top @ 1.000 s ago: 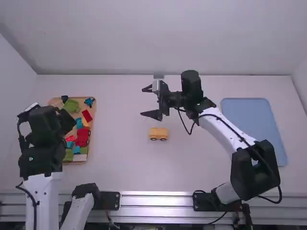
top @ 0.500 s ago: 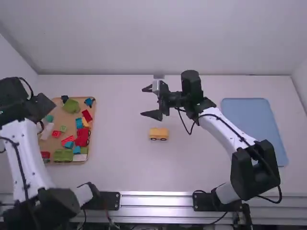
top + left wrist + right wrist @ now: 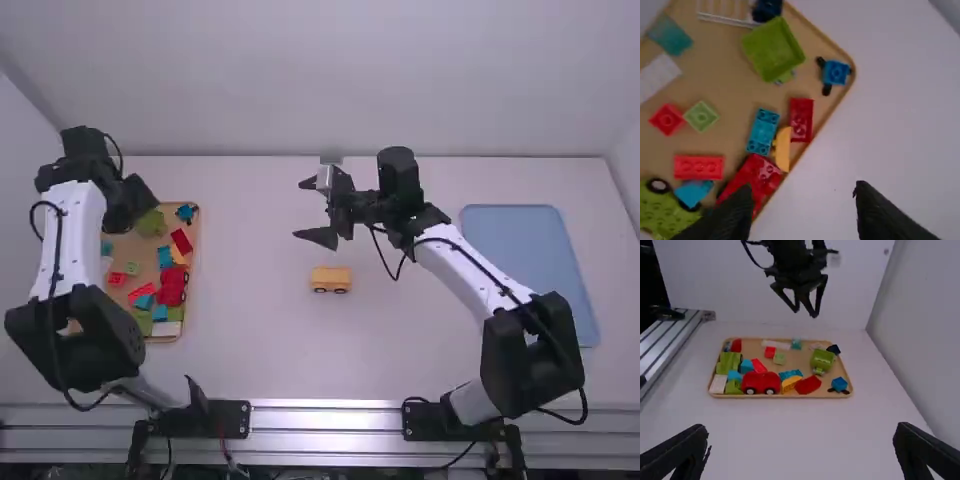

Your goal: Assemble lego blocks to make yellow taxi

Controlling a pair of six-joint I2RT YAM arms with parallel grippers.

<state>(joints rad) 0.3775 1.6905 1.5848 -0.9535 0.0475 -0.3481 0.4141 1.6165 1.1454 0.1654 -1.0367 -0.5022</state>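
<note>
Standing on the metal rail (image 3: 325, 415) nearest me, both arms rise from their bases and lean over the worktop (image 3: 255, 340). The right arm's dark elbow (image 3: 530, 352) bulges out wide, and its white link slants inward from there; the left arm's elbow (image 3: 80, 340) sits low beside the tan tray (image 3: 143, 258), with its white link running up away from me. Out on the worktop, around the middle, a yellow-orange wheeled base (image 3: 331, 279) rests upright on its dark wheels. Over on the left, the tray holds loose blocks: a red wheeled piece (image 3: 173, 287) at its inner side, a blue brick (image 3: 165, 257) and an orange curved piece (image 3: 177, 254) just past it, then a red brick (image 3: 181, 241). The right end effector (image 3: 302, 211) points left across the middle, a little beyond the yellow-orange wheeled base, its fingers spread wide. The left end effector (image 3: 130, 203) hangs over the tray's far part, tilted, and its fingers (image 3: 737, 215) stand apart too. Near it lies a green piece (image 3: 151, 223), with a blue piece (image 3: 186, 213) in the far corner.
</note>
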